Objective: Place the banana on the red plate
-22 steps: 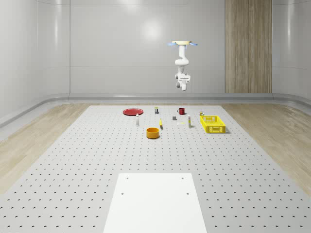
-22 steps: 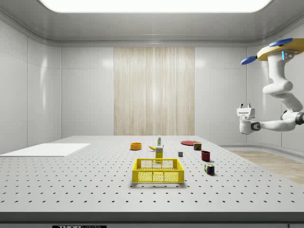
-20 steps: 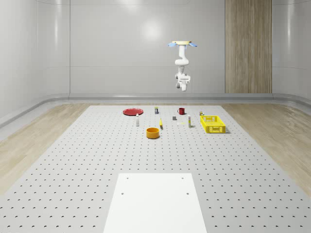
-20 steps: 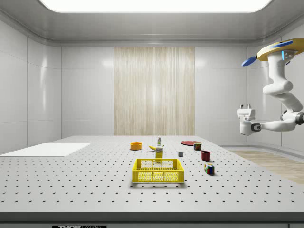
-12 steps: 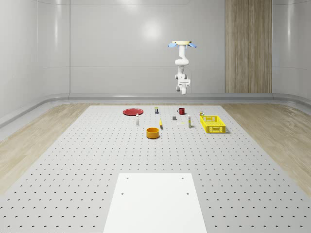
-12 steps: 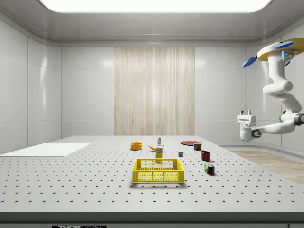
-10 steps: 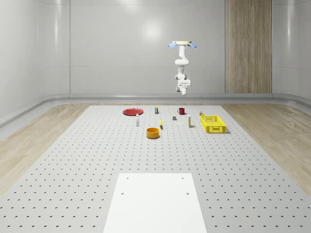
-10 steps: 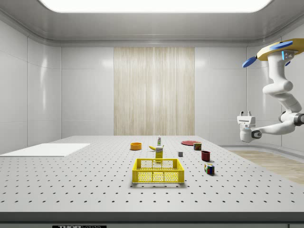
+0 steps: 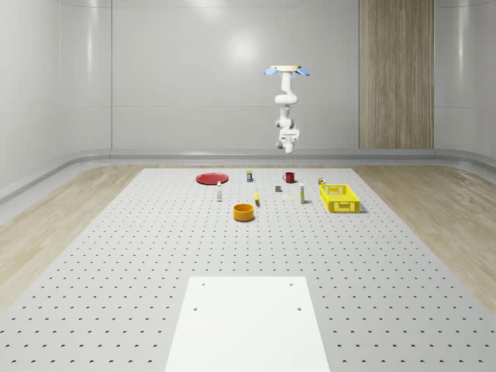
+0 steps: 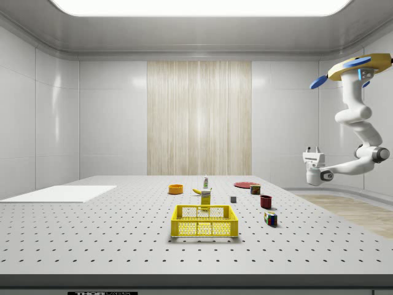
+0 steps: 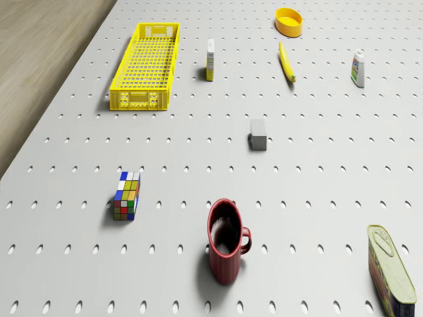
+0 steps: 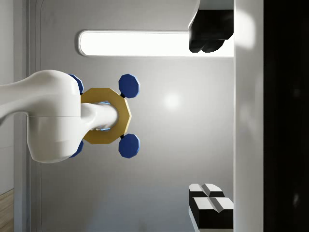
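- The pincer (image 10: 312, 149) is released and grasps nothing. The wrist view settles this: its two dark fingers (image 12: 208, 37) stand wide apart, with bare wall and the ceiling lamp between them.
- The side view adds its pose. It is turned tips-up at the end of the white arm (image 10: 356, 123), high in the air past the worktop's end on that view's right.
- Looking along the pincer, the wrist view meets the drone (image 12: 104, 116) itself, a gold body with blue rotors.
- In the whole-scene view the drone (image 9: 287, 70) hovers well above the far edge of the worktop (image 9: 155, 256), at 12 o'clock from the red mug (image 9: 289, 177).
- The drone view gives the near things in detail: the mug, a coloured cube (image 11: 125, 196), a grey block (image 11: 258, 134) and a standing tin (image 11: 390, 271).
- The banana (image 11: 285, 62) lies flat on the worktop. In the whole-scene view it sits near the orange bowl (image 9: 244, 211), between 1 and 2 o'clock from it.
- The red plate (image 9: 211, 178) shows in the whole-scene view at about 10 o'clock from the banana, well apart from it and with nothing on it.
- A white bottle (image 9: 219, 192) stands between the plate and the bowl.
- The yellow basket (image 9: 339, 198) sits at 3 o'clock from the banana, with a small carton (image 11: 210, 59) between them.
- A white sheet (image 9: 248, 322) covers the worktop's near end.
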You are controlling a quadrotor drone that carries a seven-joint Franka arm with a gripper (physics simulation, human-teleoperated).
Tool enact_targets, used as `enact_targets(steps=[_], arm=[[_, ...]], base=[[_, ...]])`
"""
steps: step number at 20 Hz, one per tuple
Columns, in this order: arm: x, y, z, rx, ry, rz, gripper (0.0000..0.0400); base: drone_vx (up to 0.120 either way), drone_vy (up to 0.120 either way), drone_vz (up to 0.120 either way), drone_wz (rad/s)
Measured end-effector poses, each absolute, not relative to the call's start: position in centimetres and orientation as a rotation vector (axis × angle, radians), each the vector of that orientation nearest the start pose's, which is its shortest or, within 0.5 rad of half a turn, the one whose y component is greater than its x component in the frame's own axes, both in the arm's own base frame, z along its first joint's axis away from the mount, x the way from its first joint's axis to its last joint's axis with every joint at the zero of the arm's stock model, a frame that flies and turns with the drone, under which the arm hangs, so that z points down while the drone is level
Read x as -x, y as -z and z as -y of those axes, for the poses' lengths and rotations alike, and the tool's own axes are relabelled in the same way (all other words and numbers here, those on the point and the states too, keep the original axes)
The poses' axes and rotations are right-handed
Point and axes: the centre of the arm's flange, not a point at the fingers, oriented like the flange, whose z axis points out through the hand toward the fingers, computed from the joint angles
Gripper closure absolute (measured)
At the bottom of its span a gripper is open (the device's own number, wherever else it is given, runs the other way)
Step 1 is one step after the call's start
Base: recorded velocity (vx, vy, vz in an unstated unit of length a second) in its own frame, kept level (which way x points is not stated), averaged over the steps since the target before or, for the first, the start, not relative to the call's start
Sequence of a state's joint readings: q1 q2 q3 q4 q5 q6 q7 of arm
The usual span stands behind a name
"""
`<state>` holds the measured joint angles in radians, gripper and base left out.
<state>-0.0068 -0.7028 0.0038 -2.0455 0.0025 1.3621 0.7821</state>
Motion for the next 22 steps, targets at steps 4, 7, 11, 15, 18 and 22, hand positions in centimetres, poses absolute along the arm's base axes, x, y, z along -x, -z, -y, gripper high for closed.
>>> enact_targets(steps=[4, 7, 11, 15, 18, 22], arm=[[-30.4, -69.06, 0.0, 2.895, 0.033, -1.199, 0.0], [-30.38, -69.1, 0.0, 2.894, 0.036, -1.199, 0.0], [-30.36, -69.12, -0.01, 2.893, 0.041, -1.198, 0.0], [-30.33, -69.13, -0.02, 2.893, 0.046, -1.198, 0.0], [-30.3, -69.13, -0.03, 2.893, 0.05, -1.198, 0.0], [-30.27, -69.13, -0.06, 2.894, 0.056, -1.199, 0.0]], base=[[0.0, -0.12, 0.0, 0.0], [0.0, -0.12, 0.0, 0.0], [0.0, -0.12, 0.0, 0.0], [0.0, -0.12, 0.0, 0.0], [0.0, -0.12, 0.0, 0.0], [0.0, -0.12, 0.0, 0.0]])
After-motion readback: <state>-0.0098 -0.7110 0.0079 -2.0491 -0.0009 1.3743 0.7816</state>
